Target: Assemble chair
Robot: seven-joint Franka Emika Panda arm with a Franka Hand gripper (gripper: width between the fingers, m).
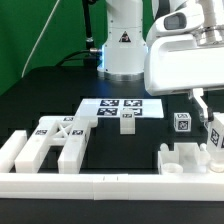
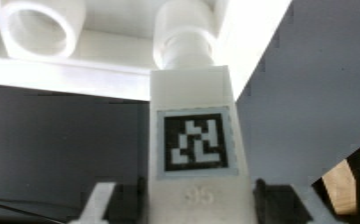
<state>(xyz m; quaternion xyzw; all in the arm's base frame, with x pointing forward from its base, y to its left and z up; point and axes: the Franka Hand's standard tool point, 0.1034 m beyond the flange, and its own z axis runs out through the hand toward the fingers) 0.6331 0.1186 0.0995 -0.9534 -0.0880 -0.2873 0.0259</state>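
Note:
My gripper (image 1: 205,108) is at the exterior view's right, shut on a white bar (image 1: 214,136) with a square tag, held tilted with its end in a white chair piece with upright posts (image 1: 184,160). In the wrist view the bar (image 2: 195,120) runs out from between my fingers (image 2: 102,200), tag facing the camera, and its round peg (image 2: 187,40) reaches into the white part below. Two chunky slabs (image 1: 48,142) lie at the left. A small block (image 1: 127,122) and a tagged cube (image 1: 183,124) stand mid-table.
The marker board (image 1: 108,104) lies flat in front of the robot base (image 1: 122,45). A long white border rail (image 1: 100,186) runs along the front edge. A round white tube end (image 2: 35,30) shows beside the peg in the wrist view.

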